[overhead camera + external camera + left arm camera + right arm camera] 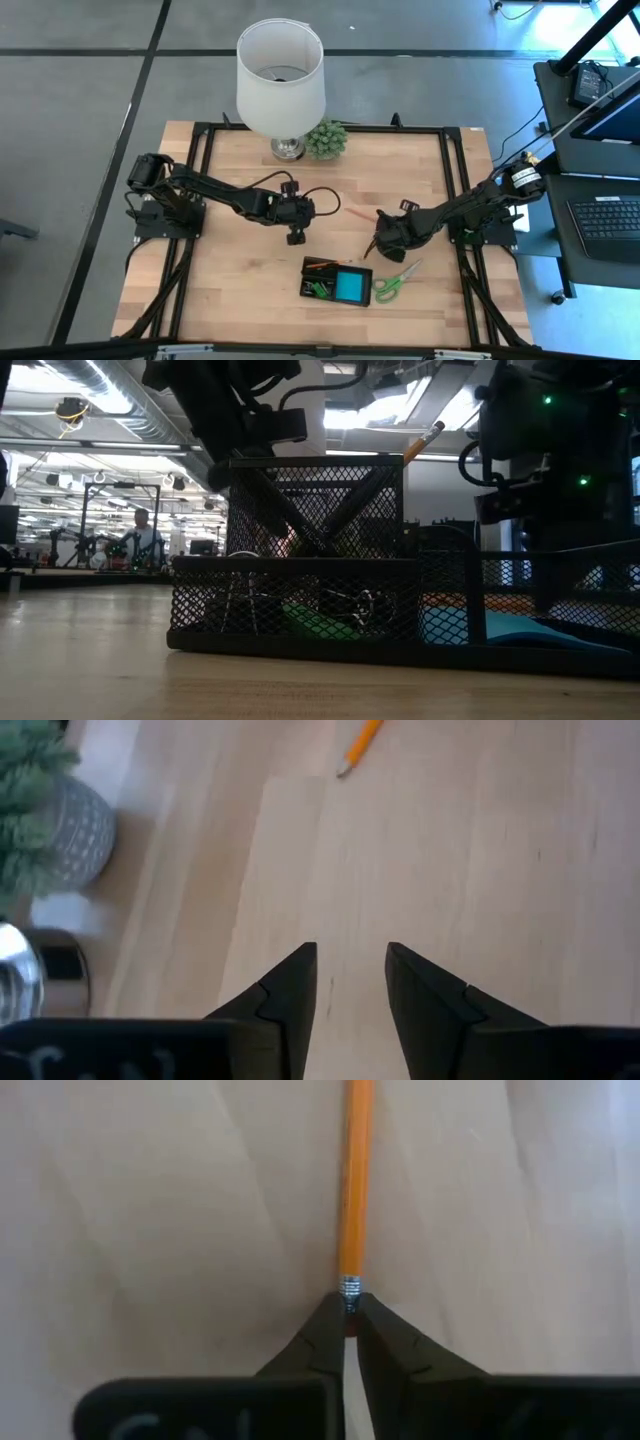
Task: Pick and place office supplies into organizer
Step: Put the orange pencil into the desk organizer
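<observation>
Bench (230, 290): organizer (338, 281) near front edge, partly filled, blue pad (351, 286), green bits, pencil already inside. Scissors (396, 281) on bench just beside organizer, not yet stowed. My right pincer (350, 1312) pinched on orange pencil (355, 1180) at eraser end, low over bench behind organizer. My left pincer (350, 985) parted, empty, mid-bench.
</observation>
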`<state>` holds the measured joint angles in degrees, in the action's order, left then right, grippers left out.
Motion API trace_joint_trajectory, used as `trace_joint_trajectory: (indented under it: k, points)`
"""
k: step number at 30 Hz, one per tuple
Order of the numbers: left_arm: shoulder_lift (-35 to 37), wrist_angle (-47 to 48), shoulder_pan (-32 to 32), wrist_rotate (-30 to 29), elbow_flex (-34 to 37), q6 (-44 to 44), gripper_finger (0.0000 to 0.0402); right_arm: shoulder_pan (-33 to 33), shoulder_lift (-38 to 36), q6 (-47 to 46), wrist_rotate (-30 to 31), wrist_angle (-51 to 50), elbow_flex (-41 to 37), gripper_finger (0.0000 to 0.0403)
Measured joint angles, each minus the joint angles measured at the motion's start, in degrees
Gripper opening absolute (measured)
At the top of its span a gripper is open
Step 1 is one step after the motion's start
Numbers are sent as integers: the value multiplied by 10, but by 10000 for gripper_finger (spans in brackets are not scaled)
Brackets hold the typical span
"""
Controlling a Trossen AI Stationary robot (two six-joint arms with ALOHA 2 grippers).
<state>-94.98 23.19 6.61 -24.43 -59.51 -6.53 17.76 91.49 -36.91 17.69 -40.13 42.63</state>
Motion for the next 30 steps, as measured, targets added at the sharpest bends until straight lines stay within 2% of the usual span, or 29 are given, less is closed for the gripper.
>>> trace_joint_trajectory:
  k: [5, 10, 12, 19, 25, 30]
  points:
    - [-25, -52, -5, 15, 0, 60, 127, 0, 0, 56, 0, 39, 1, 21]
    - [-76, -145, -16, 17, 0, 139, 136, 0, 0, 74, 0, 72, 1, 21]
    - [-100, -186, -24, 24, 0, 144, 136, 1, 0, 74, 1, 81, 1, 21]
    - [-166, -237, -43, 61, 0, 139, 129, 1, -1, 75, 3, 88, 1, 21]
    - [-184, -258, -53, 76, -2, 128, 128, 1, -1, 114, 2, 113, 1, 21]
    - [-183, -265, -56, 94, -2, 156, 122, -3, -1, 140, 3, 127, 1, 21]
